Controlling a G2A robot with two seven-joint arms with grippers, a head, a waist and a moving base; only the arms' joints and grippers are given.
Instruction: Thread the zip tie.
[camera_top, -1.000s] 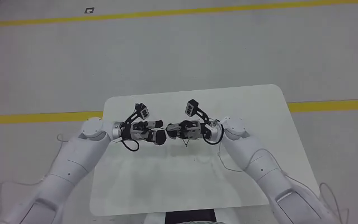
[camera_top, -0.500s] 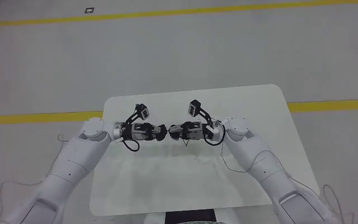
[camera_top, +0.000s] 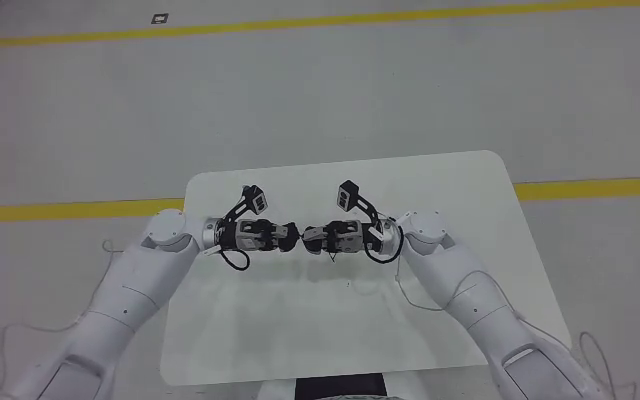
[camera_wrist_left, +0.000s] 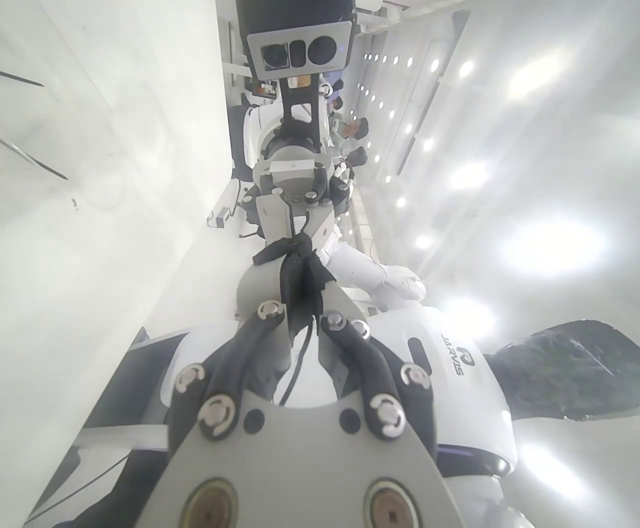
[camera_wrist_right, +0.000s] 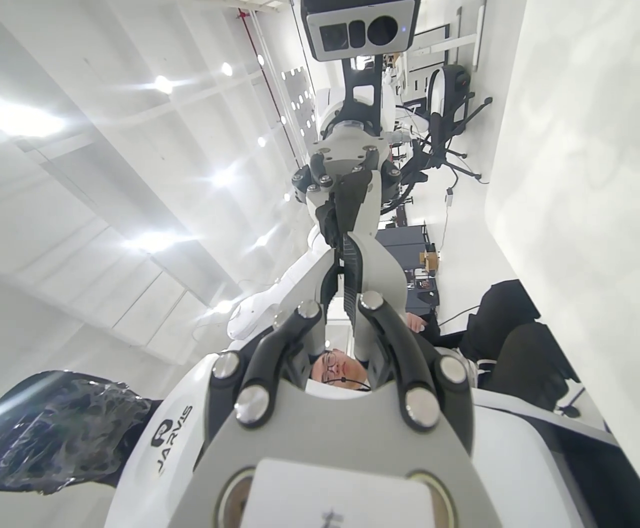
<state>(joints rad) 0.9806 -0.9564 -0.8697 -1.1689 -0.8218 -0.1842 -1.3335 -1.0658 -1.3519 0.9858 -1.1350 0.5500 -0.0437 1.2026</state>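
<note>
Both arms hang over the middle of the white table (camera_top: 450, 200), fingertips facing each other and meeting. My left gripper (camera_top: 293, 238) is shut, its dark pads (camera_wrist_left: 295, 295) pressed together. My right gripper (camera_top: 310, 237) is shut too, its ribbed pad (camera_wrist_right: 352, 265) against the other finger. The zip tie (camera_top: 330, 256) is a thin dark strand hanging in a small V just under the right gripper. Its ends vanish behind the right gripper's body. From the left wrist, the right gripper (camera_wrist_left: 296, 239) sits directly ahead; from the right wrist, the left gripper (camera_wrist_right: 340, 210) does.
The table's rounded front edge (camera_top: 300, 378) is near the robot, and its far edge (camera_top: 350, 163) lies beyond the grippers. A tiny dark speck (camera_top: 348, 284) lies on the tabletop in front of the grippers. Yellow floor lines (camera_top: 300, 22) run behind the table.
The two grippers have closed the gap: the left one has shut, so the fingertips now meet. The hanging strand stayed about where it was.
</note>
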